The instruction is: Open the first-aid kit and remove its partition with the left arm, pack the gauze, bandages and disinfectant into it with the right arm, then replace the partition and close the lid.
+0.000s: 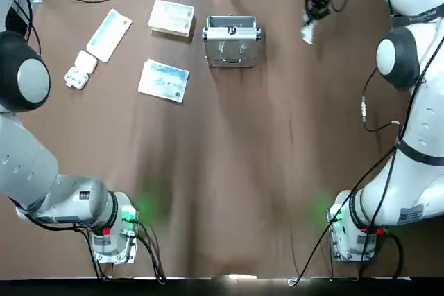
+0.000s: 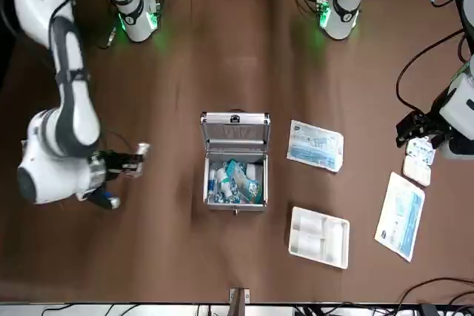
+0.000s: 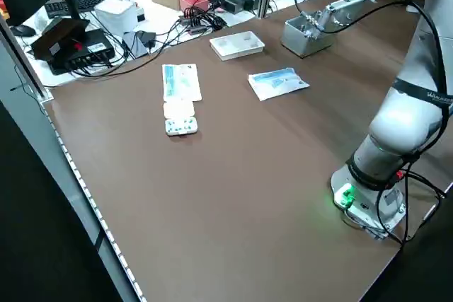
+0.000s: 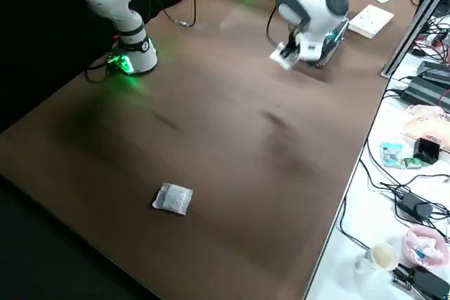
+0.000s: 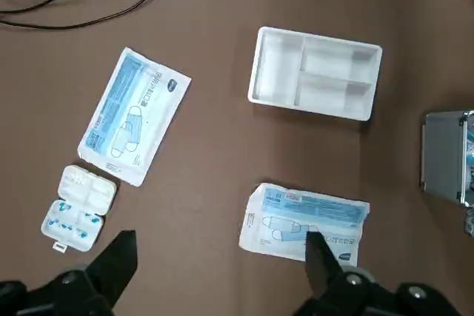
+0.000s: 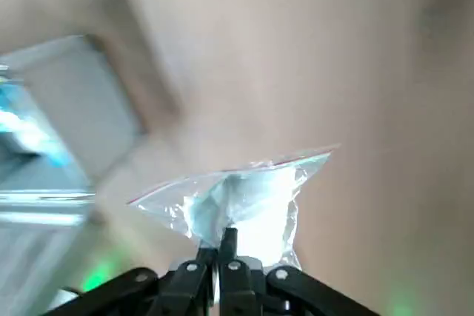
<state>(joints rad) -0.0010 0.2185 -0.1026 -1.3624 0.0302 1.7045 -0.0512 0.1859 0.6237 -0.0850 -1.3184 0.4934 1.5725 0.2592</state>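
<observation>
Left of frame in the front view: right pincer (image 2: 139, 155) clamps a clear bag (image 6: 244, 197) beside the open case (image 2: 235, 160); left pincer (image 5: 222, 257) spread wide over packets (image 5: 305, 220).

Open case (image 1: 232, 39) at the table's far middle, packed with supplies (image 2: 235, 180). Partition (image 1: 171, 18) just left of it, flat packet (image 1: 164, 80) nearer the robot from there. Farther left, long pouch (image 1: 109, 35), then pill box (image 1: 80, 70). Right gripper (image 1: 309, 32) right of the case, clamped on a plastic bag (image 6: 244, 201).
</observation>
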